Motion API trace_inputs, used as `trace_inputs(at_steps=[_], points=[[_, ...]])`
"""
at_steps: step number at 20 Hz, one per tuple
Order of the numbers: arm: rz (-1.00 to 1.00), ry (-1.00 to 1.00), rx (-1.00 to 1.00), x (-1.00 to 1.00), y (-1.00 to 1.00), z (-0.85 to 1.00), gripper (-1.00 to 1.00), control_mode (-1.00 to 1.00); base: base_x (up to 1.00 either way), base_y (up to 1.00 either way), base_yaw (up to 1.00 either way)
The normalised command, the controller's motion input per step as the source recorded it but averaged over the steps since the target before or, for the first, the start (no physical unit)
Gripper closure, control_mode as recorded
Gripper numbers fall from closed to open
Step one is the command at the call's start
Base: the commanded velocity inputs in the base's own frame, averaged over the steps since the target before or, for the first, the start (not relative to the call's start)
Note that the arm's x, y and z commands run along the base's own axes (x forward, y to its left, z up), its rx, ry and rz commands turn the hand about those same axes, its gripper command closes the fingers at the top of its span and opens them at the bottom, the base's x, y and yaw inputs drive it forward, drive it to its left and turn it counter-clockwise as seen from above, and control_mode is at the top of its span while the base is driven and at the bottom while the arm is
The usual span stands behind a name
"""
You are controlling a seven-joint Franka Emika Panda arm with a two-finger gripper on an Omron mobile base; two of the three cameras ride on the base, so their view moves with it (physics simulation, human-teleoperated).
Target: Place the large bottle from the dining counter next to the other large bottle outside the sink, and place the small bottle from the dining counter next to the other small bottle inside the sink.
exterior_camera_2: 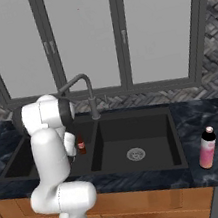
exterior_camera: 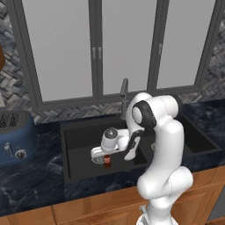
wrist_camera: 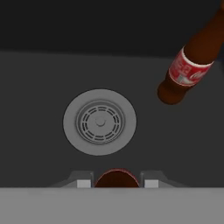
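Low in the black sink (exterior_camera: 74, 151), gripper (wrist_camera: 114, 183) straddling a small cola bottle (exterior_camera: 107, 161) (grip or gap: cannot tell), beside the drain (wrist_camera: 99, 122).

blue toaster (exterior_camera: 16, 137) on the dark worktop (exterior_camera: 35, 184) — grey-framed windows (exterior_camera: 99, 44) behind

Sink (exterior_camera_2: 134, 127) matt black, drain (wrist_camera: 99, 122) dull silver metal. Worktop (exterior_camera_2: 203, 114) glossy dark marble. Small bottle (wrist_camera: 190, 65) glossy brown glass, red label. Cabinet fronts (exterior_camera: 101, 208) smooth orange-brown wood.
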Motion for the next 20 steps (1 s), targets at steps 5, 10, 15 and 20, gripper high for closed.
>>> trace_inputs(at_steps=[5,10,15,20], points=[[-0.04,0.00,0.00,0.00,0.00,0.00,-1.00,-1.00,0.00,0.00,0.00],[-0.03,0.00,0.00,0.00,-0.03,0.00,-1.00,-1.00,0.00,0.00,0.00],[-0.04,0.01,0.00,-0.10,-0.09,0.00,-1.00,-1.00,0.00,0.00,0.00],[-0.07,0.01,0.00,-0.41,-0.17,0.03,-1.00,-1.00,0.00,0.00,0.00]])
